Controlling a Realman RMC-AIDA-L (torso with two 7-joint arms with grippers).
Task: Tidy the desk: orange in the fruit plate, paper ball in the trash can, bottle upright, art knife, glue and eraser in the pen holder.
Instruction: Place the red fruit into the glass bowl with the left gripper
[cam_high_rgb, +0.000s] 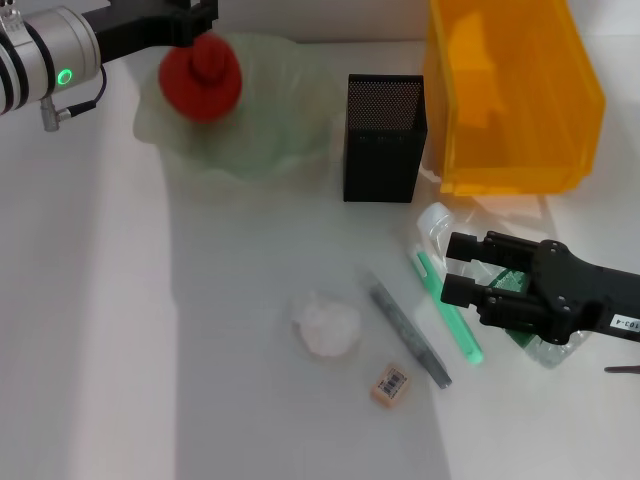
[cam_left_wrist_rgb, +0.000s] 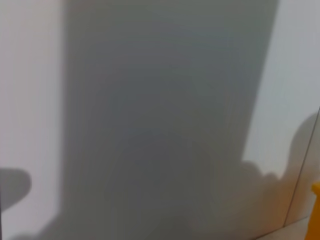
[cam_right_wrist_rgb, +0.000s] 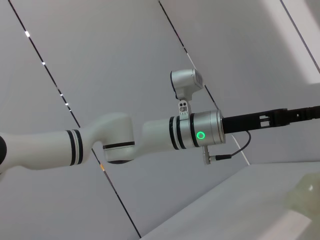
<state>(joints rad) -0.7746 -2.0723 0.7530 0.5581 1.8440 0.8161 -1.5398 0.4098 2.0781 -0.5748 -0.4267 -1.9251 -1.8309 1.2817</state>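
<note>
The red-orange orange (cam_high_rgb: 200, 78) hangs over the left rim of the pale green fruit plate (cam_high_rgb: 262, 120), with my left gripper (cam_high_rgb: 196, 30) opening at its top. The bottle (cam_high_rgb: 434, 218) lies on its side at the right, white cap toward the trash can (cam_high_rgb: 510, 90). My right gripper (cam_high_rgb: 456, 268) is open high over the bottle's body, covering most of the green label. Beside it lie the green art knife (cam_high_rgb: 452, 312) and the grey glue stick (cam_high_rgb: 410, 322). The eraser (cam_high_rgb: 390, 383) and the paper ball (cam_high_rgb: 325, 322) rest nearer me. The black mesh pen holder (cam_high_rgb: 384, 138) stands upright at the centre back.
The trash can sits directly right of the pen holder, with a narrow gap between them. My left arm (cam_right_wrist_rgb: 190, 131) stretches across the right wrist view in front of a grey wall. The left wrist view holds only wall, shadow and a sliver of the trash can.
</note>
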